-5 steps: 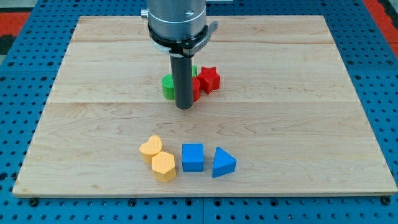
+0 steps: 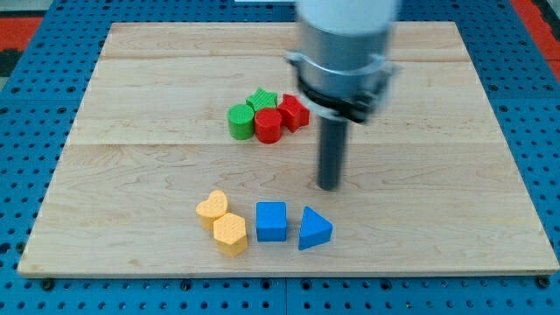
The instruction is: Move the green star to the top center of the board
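The green star (image 2: 261, 100) sits near the board's middle, at the top of a tight cluster with a green cylinder (image 2: 240, 122) to its left, a red cylinder (image 2: 269, 126) below it and a red star (image 2: 294, 112) to its right. My tip (image 2: 329, 185) moves low over the bare wood, below and to the right of the cluster, apart from every block. It is above the blue blocks near the view's bottom.
Near the view's bottom lie a yellow heart (image 2: 213, 208), a yellow hexagon (image 2: 231, 234), a blue cube (image 2: 271, 221) and a blue triangle (image 2: 313, 229). The wooden board (image 2: 437, 105) lies on a blue pegboard table.
My tip has moved right and down, away from the cluster. The green star and red cylinder, hidden behind the rod before, now show.
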Available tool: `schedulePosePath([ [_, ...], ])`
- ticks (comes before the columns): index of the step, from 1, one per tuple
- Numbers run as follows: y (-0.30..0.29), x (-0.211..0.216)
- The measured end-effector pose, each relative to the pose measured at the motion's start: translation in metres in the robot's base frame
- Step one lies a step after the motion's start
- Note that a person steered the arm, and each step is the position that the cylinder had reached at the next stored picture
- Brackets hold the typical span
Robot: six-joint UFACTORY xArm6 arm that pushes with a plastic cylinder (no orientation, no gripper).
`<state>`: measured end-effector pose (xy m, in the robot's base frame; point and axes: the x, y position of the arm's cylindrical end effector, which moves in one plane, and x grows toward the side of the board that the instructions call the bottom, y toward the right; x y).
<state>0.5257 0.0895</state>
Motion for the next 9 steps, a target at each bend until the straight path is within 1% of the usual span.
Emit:
schedulePosePath([
  [1,0.056,0.039],
  [2,0.049,0.011],
  [5,-0.004,-0.076],
  [6,-0.01,-0.079],
  [7,-0.018,-0.072],
  [9,-0.106,-0.091],
])
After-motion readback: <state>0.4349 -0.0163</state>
